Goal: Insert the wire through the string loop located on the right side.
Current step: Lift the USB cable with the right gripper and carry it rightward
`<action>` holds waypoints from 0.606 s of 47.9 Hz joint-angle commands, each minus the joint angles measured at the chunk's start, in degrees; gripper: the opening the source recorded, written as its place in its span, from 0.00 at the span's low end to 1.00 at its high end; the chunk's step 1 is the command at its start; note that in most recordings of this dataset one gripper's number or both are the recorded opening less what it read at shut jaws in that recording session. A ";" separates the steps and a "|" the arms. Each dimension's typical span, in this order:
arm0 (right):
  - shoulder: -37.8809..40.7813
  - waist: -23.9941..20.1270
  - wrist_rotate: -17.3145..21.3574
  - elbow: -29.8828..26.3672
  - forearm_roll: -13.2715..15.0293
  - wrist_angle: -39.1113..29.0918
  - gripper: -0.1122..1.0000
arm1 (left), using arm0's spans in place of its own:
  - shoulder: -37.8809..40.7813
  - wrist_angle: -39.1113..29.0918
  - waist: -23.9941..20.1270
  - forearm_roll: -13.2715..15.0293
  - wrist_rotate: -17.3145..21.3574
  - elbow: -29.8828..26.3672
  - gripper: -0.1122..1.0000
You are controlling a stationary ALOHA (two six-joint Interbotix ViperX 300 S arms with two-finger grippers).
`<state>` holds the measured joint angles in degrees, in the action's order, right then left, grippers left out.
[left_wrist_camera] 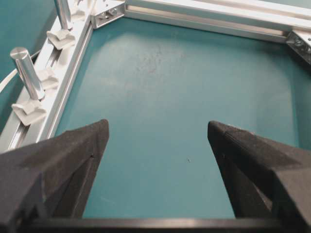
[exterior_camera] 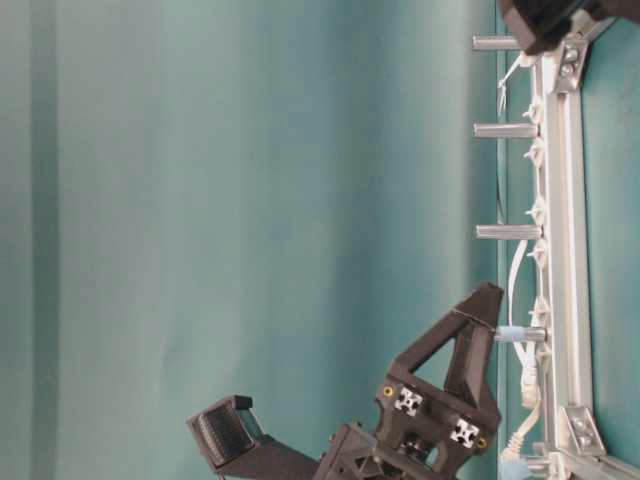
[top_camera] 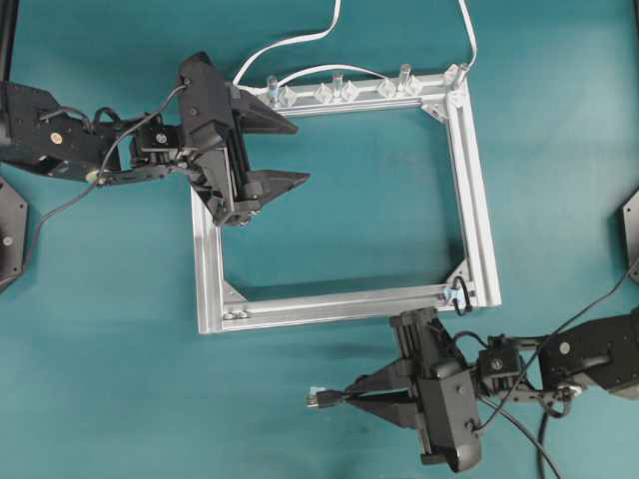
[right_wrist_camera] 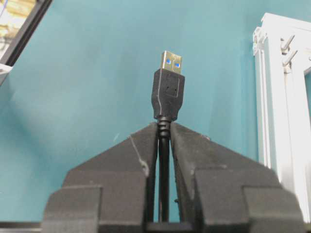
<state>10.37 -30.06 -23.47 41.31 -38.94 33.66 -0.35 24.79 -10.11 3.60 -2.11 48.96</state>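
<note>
1. Left gripper (top_camera: 278,152) hovers with jaws wide apart and empty over the frame (top_camera: 479,215); we see little risk there.
2. Right gripper (top_camera: 351,395) is clamped on the wire (top_camera: 321,399), plug facing away from the loop (top_camera: 462,295); reorienting may let it slip.
3. The limp loop could fold aside.
</note>
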 commanded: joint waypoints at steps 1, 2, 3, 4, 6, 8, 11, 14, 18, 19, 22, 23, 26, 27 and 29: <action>-1.93 0.09 -0.09 -0.44 0.00 -0.26 0.20 | -1.41 0.26 0.18 -0.18 -0.26 -0.44 0.90; -1.93 0.00 -0.09 -0.35 0.00 -0.44 0.20 | -1.41 0.26 0.18 -0.18 -0.26 -0.35 0.90; -1.93 0.00 -0.09 -0.35 0.00 -0.70 0.20 | -1.41 0.18 0.09 -0.09 -0.26 -0.35 0.90; -1.93 0.00 -0.09 -0.35 0.00 -0.88 0.20 | -1.41 0.18 0.18 -0.18 -0.26 -0.44 0.90; -2.02 -0.18 -0.09 -0.26 0.00 -1.23 0.20 | -1.41 0.18 0.18 -0.18 -0.26 -0.44 0.90; -2.02 -0.26 -0.09 -0.26 0.00 -1.49 0.20 | -1.41 0.18 0.18 -0.09 -0.26 -0.44 0.90; -2.20 -0.53 -0.09 -0.09 0.00 -1.93 0.20 | -1.49 0.18 0.18 -0.09 -0.26 -0.35 0.90; -2.55 -0.88 -0.09 0.26 0.00 -2.02 0.20 | -1.49 0.18 0.18 -0.18 -0.26 -0.35 0.90; -3.60 -1.32 -0.09 0.97 0.00 -2.02 0.20 | -1.49 0.18 0.09 -0.18 -0.26 -0.35 0.90; -3.87 -1.41 -0.09 1.23 0.00 -2.02 0.20 | -1.49 0.18 0.18 -0.18 -0.26 -0.35 0.90; -4.92 -1.76 -0.09 2.11 0.00 -2.02 0.20 | -1.49 0.18 0.09 -0.18 -0.26 -0.44 0.90; -5.27 -1.93 -0.09 2.46 0.00 -2.02 0.20 | -1.49 0.18 0.18 -0.09 -0.26 -0.35 0.90; -6.77 -2.55 -0.09 3.96 0.00 -2.02 0.20 | -1.49 0.18 0.18 -0.18 -0.26 -0.35 0.90; -7.12 -2.72 -0.09 4.39 0.00 -2.02 0.20 | -1.49 0.18 0.09 -0.09 -0.18 -0.35 0.90; -7.91 -3.08 -0.09 5.27 0.00 -2.02 0.20 | -1.49 0.18 0.18 -0.18 -0.18 -0.44 0.90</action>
<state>5.27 -32.26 -23.64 45.79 -38.94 31.38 -0.35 24.79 -10.02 3.60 -2.11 49.04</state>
